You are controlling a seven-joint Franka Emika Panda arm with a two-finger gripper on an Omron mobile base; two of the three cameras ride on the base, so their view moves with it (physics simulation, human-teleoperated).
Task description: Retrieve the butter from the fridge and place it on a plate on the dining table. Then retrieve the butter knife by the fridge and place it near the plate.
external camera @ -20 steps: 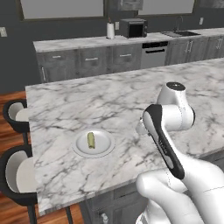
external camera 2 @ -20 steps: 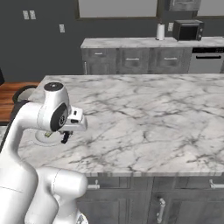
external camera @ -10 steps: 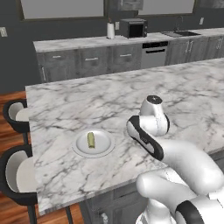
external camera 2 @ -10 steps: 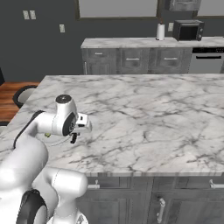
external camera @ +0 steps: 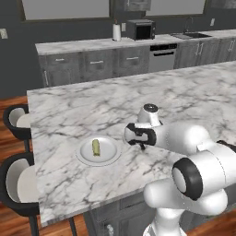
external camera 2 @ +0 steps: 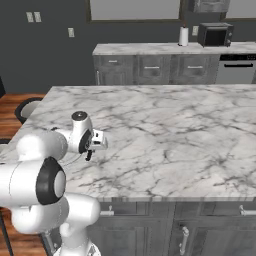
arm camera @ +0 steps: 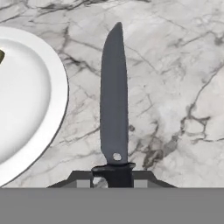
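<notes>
One slim butter knife (arm camera: 113, 96) sat clamped by its handle in the nearly closed tool (arm camera: 114, 177), blade toward 12 o'clock above the marble counter (external camera: 69, 115). At its 9 o'clock lay the plate (external camera: 109, 155); the left base view revealed the butter (external camera: 96, 147) on it.

dining table (external camera: 92, 106): white marble top veined in grey, smooth, faint sheen
plate (external camera: 83, 154): pale ceramic look, smooth, softly glossy rim
butter (external camera: 96, 147): yellowish-green, matt, waxy look
butter knife (arm camera: 113, 100): dark grey blade, matt, smooth; black handle, one pale spot on the blade next to it
cabinets (external camera: 97, 67): grey wood grain, matt, metal-look handles
floor (external camera: 7, 106): reddish-brown wood boards, polished
</notes>
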